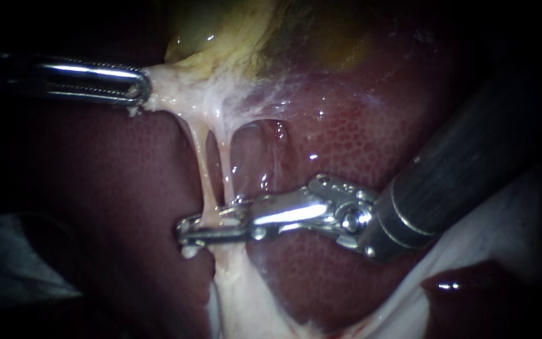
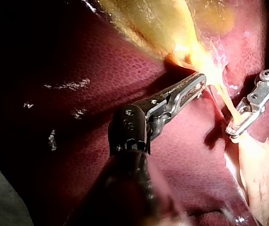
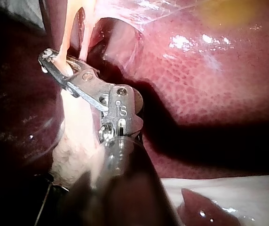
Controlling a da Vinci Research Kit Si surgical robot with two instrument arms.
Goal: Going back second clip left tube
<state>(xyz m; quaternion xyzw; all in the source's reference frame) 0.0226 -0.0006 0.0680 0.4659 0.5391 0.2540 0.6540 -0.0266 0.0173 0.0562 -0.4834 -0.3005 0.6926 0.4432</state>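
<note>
Two pale tubes run down from stretched whitish tissue (image 1: 189, 94) under the yellow-green gallbladder (image 1: 221, 37). The left tube (image 1: 203, 169) passes between the jaws of my right instrument (image 1: 186, 232), which comes in from the right and lies across it; both jaws touch it, shut on it. The right tube (image 1: 226, 169) drops behind the upper jaw. The white end of a clip shows just below the tips of my right instrument's jaws. My left instrument (image 1: 138, 88) is shut on the whitish tissue and holds it taut to the left. The left wrist view shows its jaws (image 2: 198, 82) on that tissue; the right wrist view shows the right instrument (image 3: 50, 63) around the tube (image 3: 61, 44).
Dark red liver (image 1: 346, 138) lies behind and on both sides of the tubes. Pale fatty tissue (image 1: 239, 295) widens below the right instrument's jaws. A white sheet (image 1: 503, 220) shows under the right shaft at lower right.
</note>
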